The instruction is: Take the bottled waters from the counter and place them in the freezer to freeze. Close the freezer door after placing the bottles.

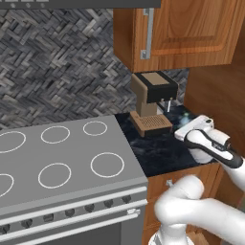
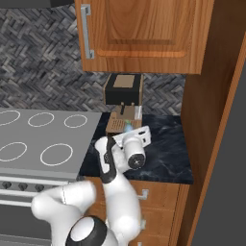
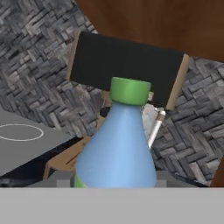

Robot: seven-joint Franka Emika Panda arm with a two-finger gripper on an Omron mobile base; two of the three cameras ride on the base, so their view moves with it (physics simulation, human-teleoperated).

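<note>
A clear bluish bottled water (image 3: 116, 148) with a green cap (image 3: 130, 90) fills the middle of the hand view. It sits between my gripper's (image 3: 114, 180) fingers, whose grey tips flank its two sides, but the gripper is not shut on it. In the base views the bottle (image 1: 184, 115) (image 2: 129, 127) shows just ahead of my hand over the black marbled counter (image 1: 158, 153) (image 2: 166, 153). I cannot tell whether it rests on the stone or is lifted. The freezer's inside is out of view.
A brown and black coffee machine (image 1: 153, 95) (image 2: 124, 91) stands right behind the bottle. The grey stovetop (image 1: 67, 158) lies to the left. A wooden wall cupboard (image 1: 191, 33) hangs overhead. A brown side wall and a plain grey panel (image 2: 235, 168) close off the right.
</note>
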